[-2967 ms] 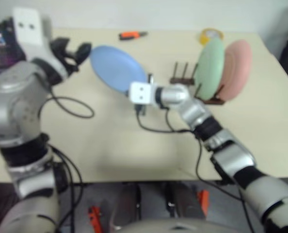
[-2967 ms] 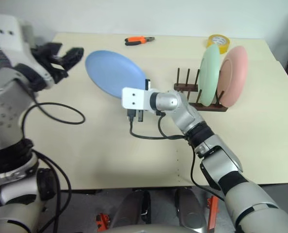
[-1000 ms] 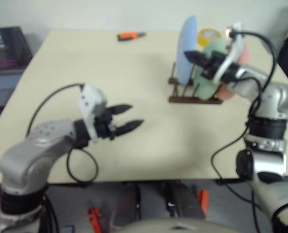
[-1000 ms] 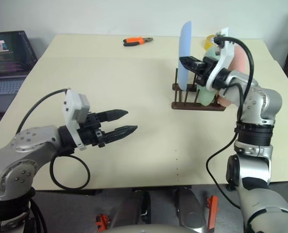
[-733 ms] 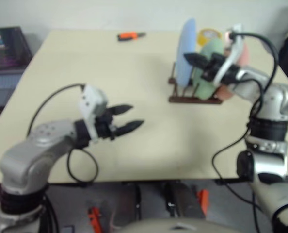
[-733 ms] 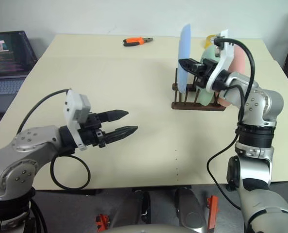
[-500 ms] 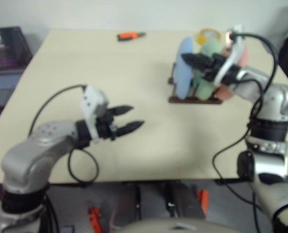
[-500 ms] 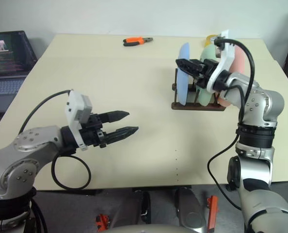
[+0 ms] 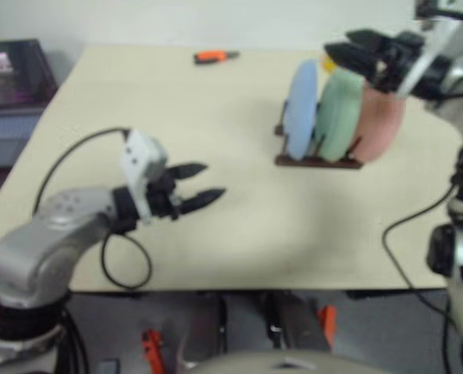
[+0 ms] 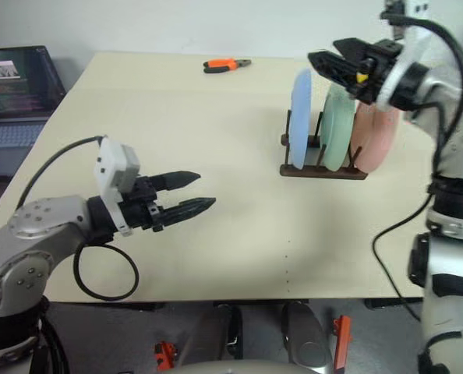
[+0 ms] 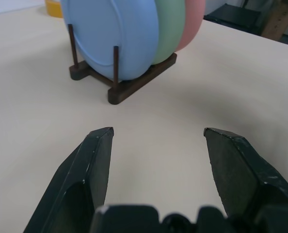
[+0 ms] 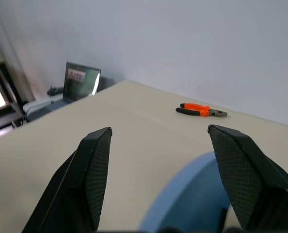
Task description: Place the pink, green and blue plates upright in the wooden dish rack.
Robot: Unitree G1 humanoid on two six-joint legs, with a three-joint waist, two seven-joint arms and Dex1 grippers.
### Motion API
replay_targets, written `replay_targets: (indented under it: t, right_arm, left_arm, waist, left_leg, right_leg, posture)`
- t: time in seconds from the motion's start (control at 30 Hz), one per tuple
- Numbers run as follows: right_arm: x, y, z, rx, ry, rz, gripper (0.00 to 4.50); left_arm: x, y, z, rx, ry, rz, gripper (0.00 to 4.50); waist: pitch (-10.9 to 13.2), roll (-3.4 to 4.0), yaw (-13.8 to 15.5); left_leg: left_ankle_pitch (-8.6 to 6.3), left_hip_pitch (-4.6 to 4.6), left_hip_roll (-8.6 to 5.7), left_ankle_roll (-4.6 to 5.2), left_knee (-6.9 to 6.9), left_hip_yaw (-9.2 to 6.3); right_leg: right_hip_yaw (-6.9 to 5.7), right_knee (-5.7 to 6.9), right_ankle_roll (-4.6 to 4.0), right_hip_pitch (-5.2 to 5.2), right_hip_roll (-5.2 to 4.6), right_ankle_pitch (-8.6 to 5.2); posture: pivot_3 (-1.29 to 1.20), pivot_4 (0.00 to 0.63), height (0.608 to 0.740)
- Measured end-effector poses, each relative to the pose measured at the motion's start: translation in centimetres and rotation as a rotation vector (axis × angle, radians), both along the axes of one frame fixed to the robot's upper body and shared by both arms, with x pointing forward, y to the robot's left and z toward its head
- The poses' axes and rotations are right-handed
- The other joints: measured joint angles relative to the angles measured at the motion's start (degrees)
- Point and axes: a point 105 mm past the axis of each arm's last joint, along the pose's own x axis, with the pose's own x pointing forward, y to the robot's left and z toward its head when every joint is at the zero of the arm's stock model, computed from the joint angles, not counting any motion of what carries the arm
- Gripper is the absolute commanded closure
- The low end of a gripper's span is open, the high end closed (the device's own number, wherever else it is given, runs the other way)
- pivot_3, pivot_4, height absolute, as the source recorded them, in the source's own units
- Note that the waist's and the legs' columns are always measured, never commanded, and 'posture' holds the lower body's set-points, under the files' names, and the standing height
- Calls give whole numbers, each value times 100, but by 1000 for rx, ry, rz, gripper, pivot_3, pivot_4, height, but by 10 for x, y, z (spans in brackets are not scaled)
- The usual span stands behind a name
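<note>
A wide cream table (image 10: 216, 234) carries the scene, its bare top running from the near edge to the white wall behind. On its right half the small dark wooden dish rack (image 10: 323, 169) holds all three plates standing upright side by side between its pegs: the blue plate (image 10: 300, 119) on the side toward the table's middle, the green plate (image 10: 337, 128) in the centre slot, and the pink plate (image 10: 374, 134) at the rack's right end, each face close against the next. In the left wrist view the same trio shows face on, the blue plate in front between two thin pegs.

The right gripper (image 10: 329, 63) hangs in the air above the rack, over the tops of the plates and apart from them, its two black fingers spread and nothing between them. The left gripper (image 10: 193, 192) hovers over the table's left half, well apart from the rack, pointing toward it; its fingers too are spread with nothing in them.

An open laptop (image 10: 17, 93) sits off the table's far left side. Orange-handled pliers (image 10: 226, 64) lie near the table's far edge. A yellow tape roll (image 11: 53, 8) rests just behind the rack, mostly hidden by the right gripper.
</note>
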Motion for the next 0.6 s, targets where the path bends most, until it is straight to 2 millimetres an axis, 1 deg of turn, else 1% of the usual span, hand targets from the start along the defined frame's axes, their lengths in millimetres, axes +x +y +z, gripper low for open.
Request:
replay_targets:
  t: [0.07,0.13,0.2,0.27,0.33,0.37,0.43,0.5,0.6]
  right_arm:
    - [-7,-15,-3,-42,13,39,1109]
    - [-10,-31,-10,-24,63,91,1109]
    - [-11,-59,-11,74,113,99,1109]
    - [-18,-104,-7,175,106,45,1109]
    - [-27,-126,-8,201,85,25,1109]
    - [-32,-132,-13,186,91,22,1109]
    - [-36,-135,-26,168,125,29,1109]
    - [-39,-129,-41,114,163,51,1109]
    - [-44,-115,-53,17,189,85,1109]
  left_arm:
    - [-1,6,2,19,0,10,1217]
    - [-2,11,7,30,-15,19,1217]
    - [-2,16,12,51,-28,26,1217]
    - [-1,24,18,66,-44,51,1217]
    - [1,32,21,71,-47,75,1217]
    - [0,39,20,88,-36,92,1217]
    - [0,52,16,112,-8,126,1217]
    - [0,64,17,125,3,144,1217]
    - [0,79,28,138,-16,171,1217]
  waist:
    - [0,0,2]
    - [1,-2,4]
    - [5,-4,7]
    - [7,-2,55]
    - [7,-3,72]
    - [7,-3,76]
    - [10,3,36]
    - [12,7,-7]
    - [15,12,-32]
  left_leg:
    - [-3,0,0,4,0,0]
    - [-3,1,1,4,1,1]
    - [-2,1,1,5,4,4]
    - [-2,1,0,5,3,7]
    - [-3,2,1,5,0,6]
    - [-4,2,3,5,-1,6]
    - [-6,12,9,6,-7,20]
    - [-5,16,19,6,-7,22]
    - [-5,28,31,5,-5,20]
  right_leg:
    - [0,-1,0,0,-1,-3]
    - [0,1,0,1,-1,-3]
    - [1,2,-8,0,-1,-7]
    - [2,0,-24,1,-3,-16]
    - [0,0,-35,1,-3,-24]
    - [0,0,-38,1,-3,-26]
    - [7,8,-37,-2,-2,-26]
    - [7,14,-38,-4,5,-26]
    - [1,18,-44,3,13,-29]
  posture:
    - [0,150,740]
    - [0,150,740]
    - [0,150,740]
    - [0,150,740]
    - [0,150,740]
    - [0,150,740]
    - [0,150,740]
    - [0,150,740]
    - [0,150,740]
